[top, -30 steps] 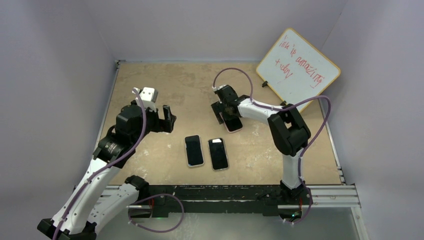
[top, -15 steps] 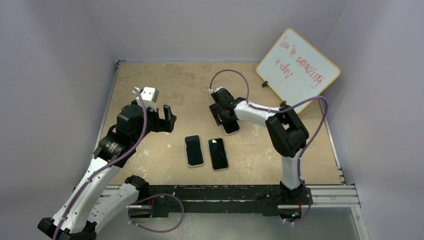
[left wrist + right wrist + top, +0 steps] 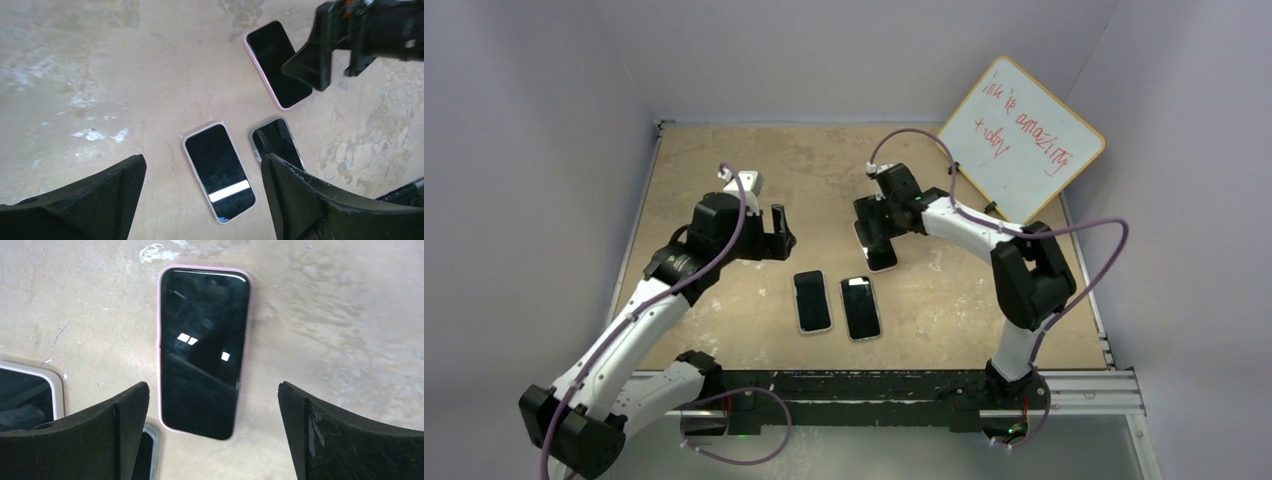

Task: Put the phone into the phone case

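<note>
A dark-screened phone in a pink case [image 3: 876,245] lies flat on the table; it also shows in the right wrist view [image 3: 202,350] and the left wrist view [image 3: 277,64]. My right gripper [image 3: 879,215] [image 3: 214,390] hovers open just above it, touching nothing. Nearer the front lie a white-rimmed phone [image 3: 812,300] [image 3: 218,171] and a clear-rimmed one [image 3: 860,307] [image 3: 277,142], side by side. I cannot tell whether those two are bare or cased. My left gripper [image 3: 776,232] [image 3: 202,170] is open and empty, above and left of the white-rimmed phone.
A whiteboard [image 3: 1021,135] with red writing leans against the back right wall. Grey walls close the table [image 3: 724,160] on three sides. A metal rail [image 3: 874,385] runs along the front edge.
My left arm has come down a little. My right gripper has risen slightly, and the pink-cased phone now lies a little further left.
</note>
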{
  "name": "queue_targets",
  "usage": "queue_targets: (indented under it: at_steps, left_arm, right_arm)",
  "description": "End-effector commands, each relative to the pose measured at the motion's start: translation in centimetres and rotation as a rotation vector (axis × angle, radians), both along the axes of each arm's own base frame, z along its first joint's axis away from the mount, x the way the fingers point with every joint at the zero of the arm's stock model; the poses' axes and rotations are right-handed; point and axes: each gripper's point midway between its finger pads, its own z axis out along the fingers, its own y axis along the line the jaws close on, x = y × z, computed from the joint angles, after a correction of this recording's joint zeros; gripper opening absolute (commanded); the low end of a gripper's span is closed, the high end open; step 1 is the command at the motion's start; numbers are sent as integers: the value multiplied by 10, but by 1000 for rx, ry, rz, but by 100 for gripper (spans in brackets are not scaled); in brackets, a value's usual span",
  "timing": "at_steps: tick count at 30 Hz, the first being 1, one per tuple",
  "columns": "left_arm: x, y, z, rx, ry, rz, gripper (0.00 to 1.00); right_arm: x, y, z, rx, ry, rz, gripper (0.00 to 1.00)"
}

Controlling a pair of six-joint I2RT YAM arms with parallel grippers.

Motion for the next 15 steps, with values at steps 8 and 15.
queue_targets:
  at_steps: [8,15]
  left_arm:
    - [35,-71,-38,-224,188,-112,85]
    - [55,-100,-61,-350,235,-123,75]
  right_arm:
    - [8,-29,15,349,83,-112,84]
    - [12,-14,4,461,143,-93,74]
